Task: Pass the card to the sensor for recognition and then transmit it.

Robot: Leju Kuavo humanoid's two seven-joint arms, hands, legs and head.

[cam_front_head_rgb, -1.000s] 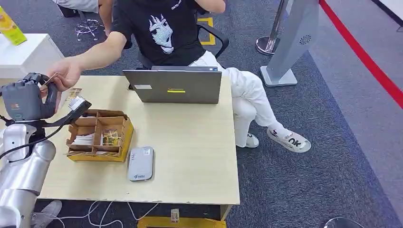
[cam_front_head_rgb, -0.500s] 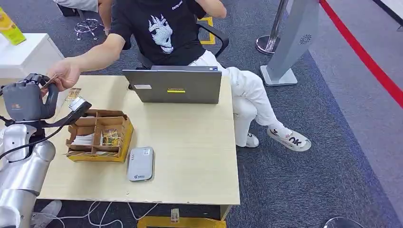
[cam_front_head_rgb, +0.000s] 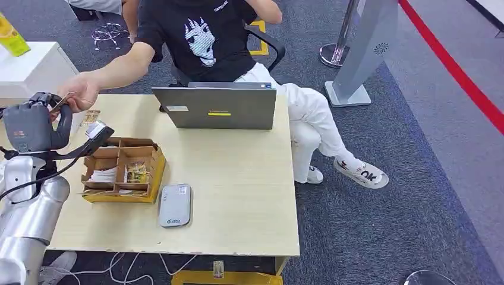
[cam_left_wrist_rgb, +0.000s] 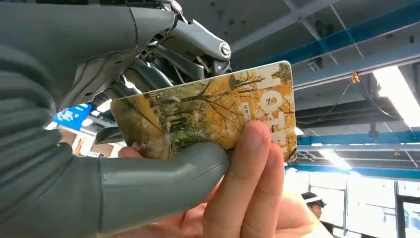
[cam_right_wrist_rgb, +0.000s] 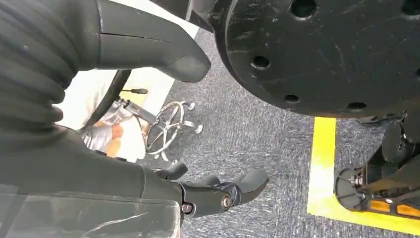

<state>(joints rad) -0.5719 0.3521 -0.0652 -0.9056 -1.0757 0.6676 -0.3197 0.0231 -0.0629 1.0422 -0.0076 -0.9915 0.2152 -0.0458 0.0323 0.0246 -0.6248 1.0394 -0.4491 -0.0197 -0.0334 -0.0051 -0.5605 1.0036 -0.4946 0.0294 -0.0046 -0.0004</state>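
Left wrist view, left hand fingers pinching card, person's hand gripping it, right hand fingers apart, holding nothing

A pale wooden table stood on dark grey carpet crossed by a red stripe. Beyond the table were a black office chair and a grey floor stand. Ceiling strip lights ran overhead.
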